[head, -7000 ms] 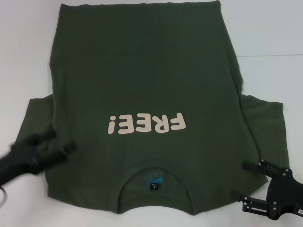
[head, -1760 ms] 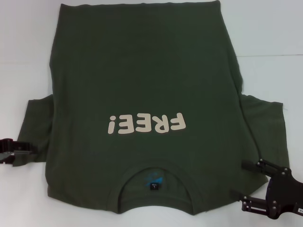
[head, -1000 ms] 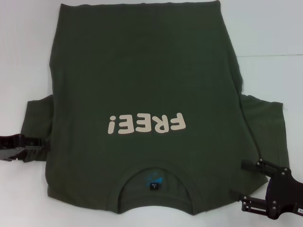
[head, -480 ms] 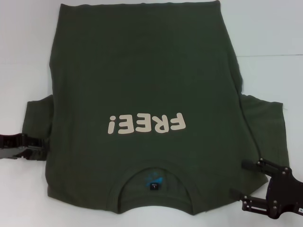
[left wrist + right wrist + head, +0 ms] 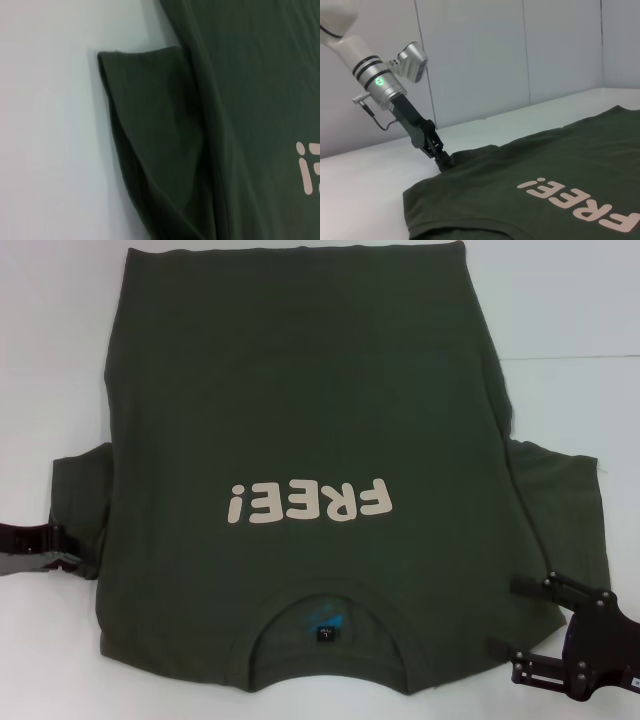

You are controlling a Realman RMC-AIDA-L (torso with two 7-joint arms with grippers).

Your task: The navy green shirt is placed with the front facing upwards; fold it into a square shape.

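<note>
- The left hand [image 5: 72, 558] is pinched shut on the edge of the left sleeve [image 5: 80, 495] of the navy green shirt [image 5: 300, 420], low at the tabletop [image 5: 50, 360].
- The right hand [image 5: 520, 625] hovers by the shirt's right shoulder, fingers spread wide, holding nothing.
- The shirt lies flat, front up, "FREE!" lettering [image 5: 307, 503] showing, collar [image 5: 325, 620] nearest the robot.

The black left gripper [image 5: 75, 552] has been lowered from above the shirt's left side to the left sleeve's hem. The dark olive-green cotton T-shirt [image 5: 300, 420] sleeve edge has been pinched and slightly bunched there.
</note>
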